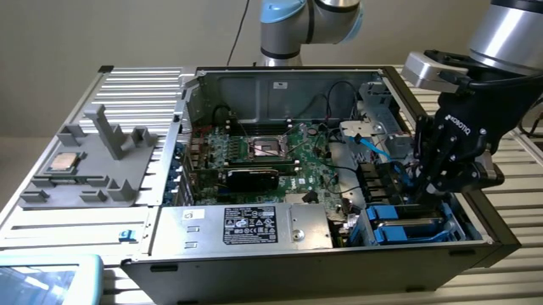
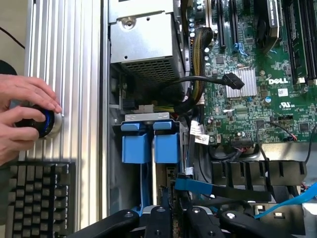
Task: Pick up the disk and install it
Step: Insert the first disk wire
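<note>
The disk [image 1: 405,223] sits in the drive bay at the case's front corner, on the exterior view's right. It shows a silver edge framed by blue carrier rails. In the wrist view its two blue carrier tabs [image 2: 148,146] stand side by side under a grey bracket. A thin pale edge runs from them toward my gripper [image 2: 176,210]. My gripper [image 1: 424,194] reaches straight down into that bay, its black fingers close together at the disk's edge. The finger links hide the contact itself.
The open computer case [image 1: 170,159] holds a green motherboard [image 1: 271,149] and a grey box with a black label [image 1: 250,223]. A blue cable [image 2: 218,191] crosses near the gripper. A grey fixture [image 1: 85,171] carries a small chip. A person's hands [image 2: 22,116] hold a round knob beside a keyboard [image 2: 39,198].
</note>
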`<state>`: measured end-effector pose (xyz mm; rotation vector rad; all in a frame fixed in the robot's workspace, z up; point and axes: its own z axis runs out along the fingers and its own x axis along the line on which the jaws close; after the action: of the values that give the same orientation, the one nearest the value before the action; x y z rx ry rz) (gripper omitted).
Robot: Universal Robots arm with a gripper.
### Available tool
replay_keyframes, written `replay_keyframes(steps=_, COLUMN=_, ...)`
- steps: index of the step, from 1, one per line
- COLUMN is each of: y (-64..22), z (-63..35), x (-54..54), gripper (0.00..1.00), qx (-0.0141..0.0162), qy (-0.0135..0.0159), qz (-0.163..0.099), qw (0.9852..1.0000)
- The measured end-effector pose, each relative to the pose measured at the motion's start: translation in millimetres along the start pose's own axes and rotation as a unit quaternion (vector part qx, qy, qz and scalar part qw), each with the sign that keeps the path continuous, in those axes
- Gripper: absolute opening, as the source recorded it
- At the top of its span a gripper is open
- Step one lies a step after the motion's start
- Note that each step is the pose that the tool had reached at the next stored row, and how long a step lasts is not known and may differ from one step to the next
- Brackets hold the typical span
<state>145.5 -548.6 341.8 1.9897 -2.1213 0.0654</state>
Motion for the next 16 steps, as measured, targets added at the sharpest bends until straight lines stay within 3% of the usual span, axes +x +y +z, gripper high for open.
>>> replay_keyframes(steps=4, y=-0.4, z=3.6, x=-0.5, gripper=0.16, qx=-0.0069, qy=0.0005, qz=-0.001, qw=1.0)
replay_keyframes(steps=10, y=-0.6, z=4.3, x=-0.6, gripper=0.16, qx=-0.007, qy=0.0008, qz=-0.001, qw=1.0)
replay_keyframes(steps=16, y=-0.5, z=4.7, x=-0.7, gripper=0.16, qx=-0.0056, qy=0.0058, qz=0.0, qw=1.0)
